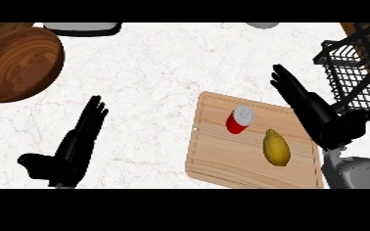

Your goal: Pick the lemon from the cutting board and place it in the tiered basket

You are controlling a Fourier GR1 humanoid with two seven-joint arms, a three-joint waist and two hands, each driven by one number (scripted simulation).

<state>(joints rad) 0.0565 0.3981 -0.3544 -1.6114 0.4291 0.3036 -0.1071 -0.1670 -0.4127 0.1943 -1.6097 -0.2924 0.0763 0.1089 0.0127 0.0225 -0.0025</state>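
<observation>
Wooden bowl (25, 63) is sitting at far left on the counter (159, 68), cut off by the edge. My left hand (72, 149) is resting low left, fingers straight and apart, holding nothing. Board (231, 161) is lying right of center, carrying a red can (239, 119) and, just right and nearer me, the lemon (276, 147), untouched. My right hand (318, 112) is hanging over the board's right edge, fingers straight, empty, near the lemon. Black wire basket (347, 73) is standing at far right.
</observation>
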